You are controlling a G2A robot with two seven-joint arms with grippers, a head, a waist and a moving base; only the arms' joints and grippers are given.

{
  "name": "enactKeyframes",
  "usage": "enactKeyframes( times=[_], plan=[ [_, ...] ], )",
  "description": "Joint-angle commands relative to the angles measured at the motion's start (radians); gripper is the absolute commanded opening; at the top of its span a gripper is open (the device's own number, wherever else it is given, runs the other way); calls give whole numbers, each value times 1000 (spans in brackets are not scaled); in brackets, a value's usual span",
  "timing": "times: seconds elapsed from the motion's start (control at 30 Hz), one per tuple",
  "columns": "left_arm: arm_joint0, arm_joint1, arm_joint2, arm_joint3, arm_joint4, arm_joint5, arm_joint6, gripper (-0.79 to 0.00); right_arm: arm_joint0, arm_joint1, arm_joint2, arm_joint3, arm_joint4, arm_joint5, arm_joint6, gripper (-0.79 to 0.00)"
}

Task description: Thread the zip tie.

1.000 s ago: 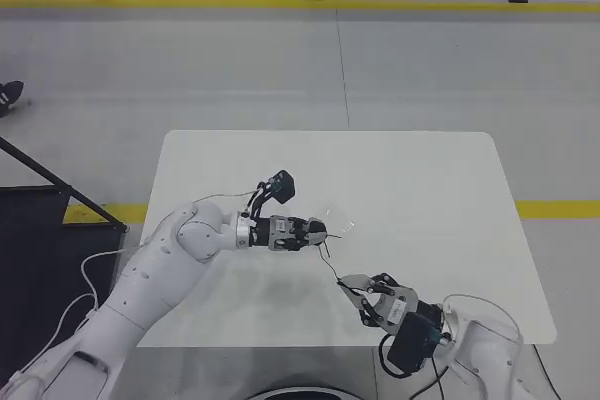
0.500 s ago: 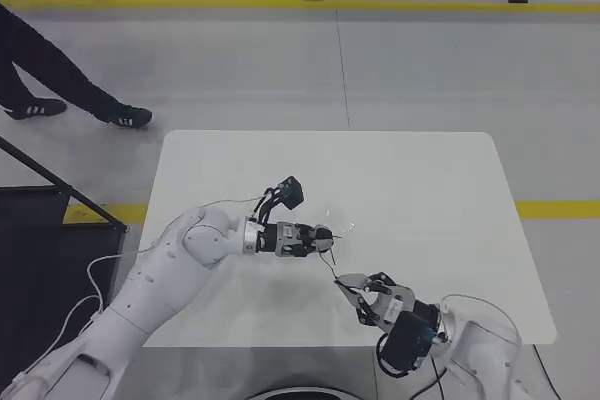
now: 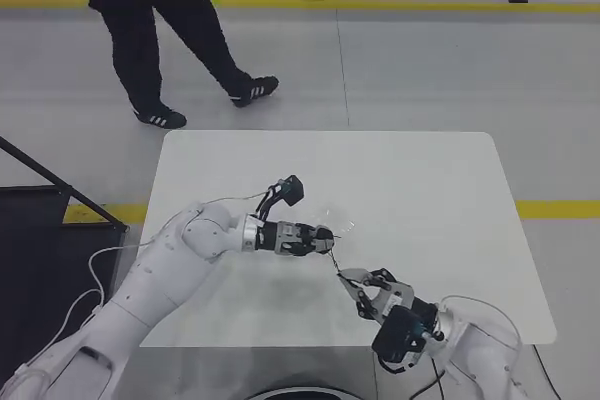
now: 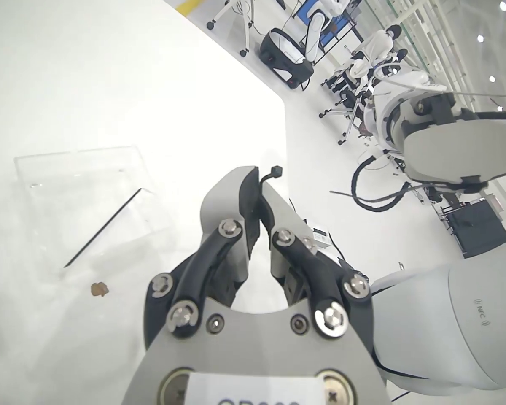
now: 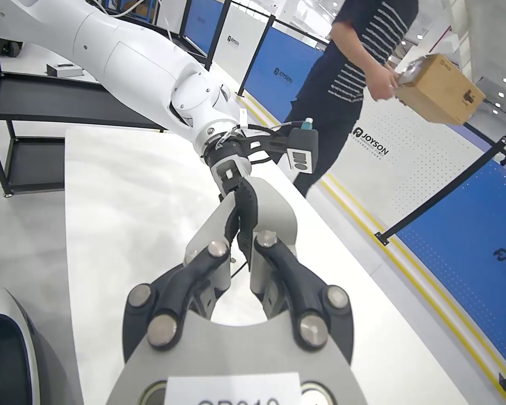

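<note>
A thin black zip tie (image 3: 334, 262) spans the short gap between my two grippers above the white table (image 3: 430, 190). My left gripper (image 3: 323, 238) is shut on its head end; the small square head (image 4: 275, 170) pokes out past the fingertips of the left gripper (image 4: 259, 183). My right gripper (image 3: 348, 279) sits just in front of it, nearer the table's front edge. The right gripper (image 5: 241, 206) is shut on the strap, which runs from it toward the left gripper (image 5: 232, 176) right beyond.
A clear shallow tray (image 4: 80, 179) lies on the table beside the left gripper, with a second black zip tie (image 4: 105, 227) across it. A small brown scrap (image 4: 100, 289) lies near the tray. A black rack (image 3: 20, 250) stands left of the table.
Both grippers have drawn a little closer together, the left shifting right and the right shifting up the table. Each keeps its hold on the zip tie.
</note>
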Motion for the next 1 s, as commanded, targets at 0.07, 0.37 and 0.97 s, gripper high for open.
enactKeyframes(
  times=[0.07, 0.37, 0.97],
  plan=[
    [-5, -1, 4, 4, -7, -1, -9, -785, 4, 0, -8, 3, 3, 31, 28, -785],
    [-8, -2, 7, 7, -11, -4, -21, -785, 21, 4, -23, 5, 15, 36, 63, -785],
    [-8, -2, 8, 8, -13, -5, -26, -785, 41, 13, -39, 12, 33, 40, 93, -785]
  ],
)
